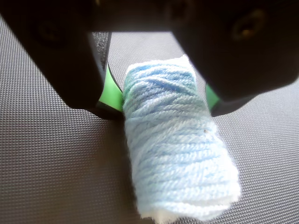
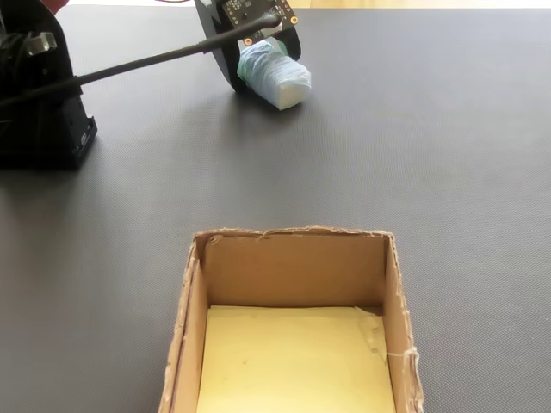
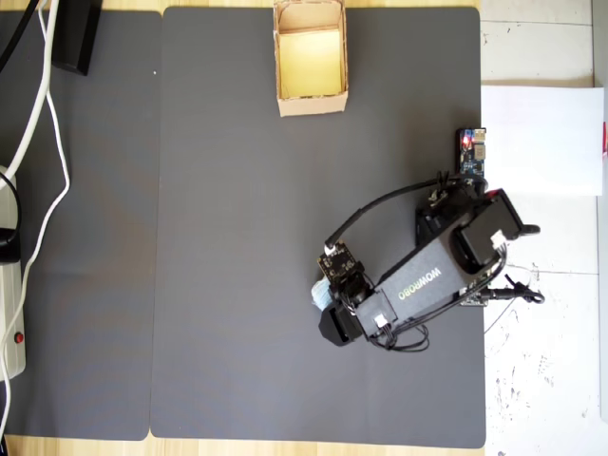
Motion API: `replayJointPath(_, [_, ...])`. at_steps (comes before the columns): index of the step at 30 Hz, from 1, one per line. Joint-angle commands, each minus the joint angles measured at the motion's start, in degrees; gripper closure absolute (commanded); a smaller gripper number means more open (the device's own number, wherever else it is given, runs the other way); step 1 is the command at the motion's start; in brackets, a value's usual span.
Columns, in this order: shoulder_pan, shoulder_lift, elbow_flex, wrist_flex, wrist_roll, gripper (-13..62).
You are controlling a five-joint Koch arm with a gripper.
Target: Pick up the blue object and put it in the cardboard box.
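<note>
One soft, light blue object (image 1: 175, 140) sits with its upper end between the gripper's open fingers; squeezing mid-body likely suits it better.

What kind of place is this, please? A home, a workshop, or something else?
Probably a hobby workbench or desk. A dark grey mat covers a wooden tabletop, white cables run along one side, and a bare circuit board lies by the arm's base. Beyond that I cannot tell.

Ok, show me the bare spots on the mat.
Free: the mat between the cardboard box and the arm, and its middle-left part in the overhead view. Crowded: around the gripper and blue yarn.
</note>
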Motion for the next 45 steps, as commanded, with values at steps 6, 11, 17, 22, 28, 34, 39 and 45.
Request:
replayJointPath(6, [-0.1,-0.5,-5.0,-12.5,1.6,38.8])
replayJointPath(11, [0.5,3.0,-4.0,-14.2,1.5,38.8])
replayJointPath(17, [3.6,11.9,2.9,-19.5,1.5,38.8])
replayJointPath(22, [6.7,20.0,9.5,-22.9,1.6,38.8])
replayJointPath(28, [11.3,31.6,18.5,-24.5,1.8,38.8])
replayJointPath(34, [14.9,41.7,24.9,-25.0,2.3,38.8])
replayJointPath(39, [16.6,46.8,27.4,-27.2,2.4,38.8])
replayJointPath(45, [21.1,49.9,29.6,-29.4,2.3,38.8])
